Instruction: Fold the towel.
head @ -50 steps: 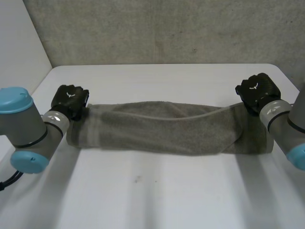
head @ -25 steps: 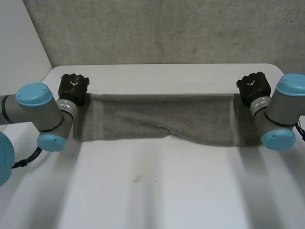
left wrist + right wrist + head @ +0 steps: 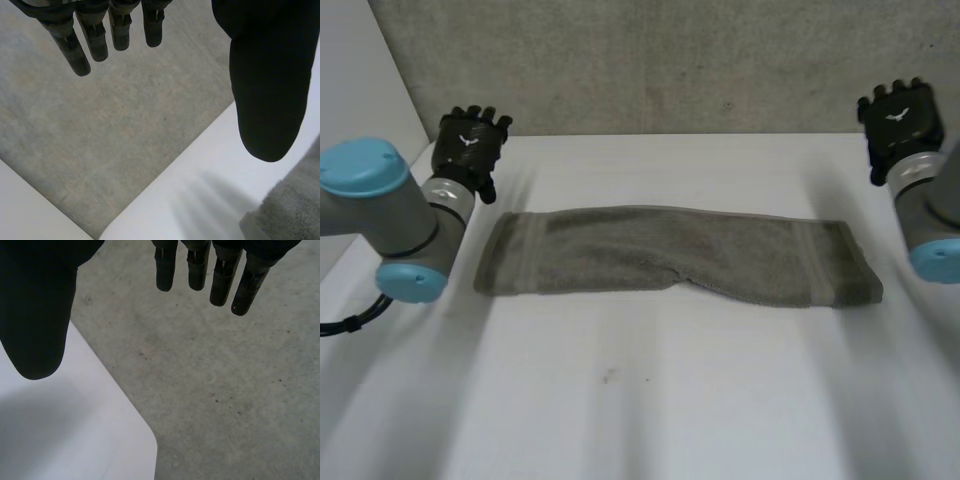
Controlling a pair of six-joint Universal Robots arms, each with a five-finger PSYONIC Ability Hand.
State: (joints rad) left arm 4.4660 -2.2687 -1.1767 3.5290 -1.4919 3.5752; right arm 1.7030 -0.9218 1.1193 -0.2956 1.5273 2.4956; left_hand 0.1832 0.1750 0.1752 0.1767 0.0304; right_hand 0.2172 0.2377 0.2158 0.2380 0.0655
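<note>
no legible text, small white emblem point(image 3: 468, 141) on left hand point(image 3: 472, 155); likewise right hand point(image 3: 902, 128)

Left arm point(image 3: 380, 215) at nine o'clock, right arm point(image 3: 930, 200) at three: grey tubular joints, round light-blue caps. Black left hand point(image 3: 470, 145) and right hand point(image 3: 900, 115), each with a white emblem and ridged fingers point(image 3: 72, 50).

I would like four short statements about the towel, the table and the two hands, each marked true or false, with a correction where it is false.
1. The towel lies on the table as a long folded strip. True.
2. The left hand grips one end of the towel. False: it is open and apart from the towel.
3. The right hand is open, with straight fingers. True.
4. The towel hangs over the table's near edge. False: it lies wholly on the table top.
</note>
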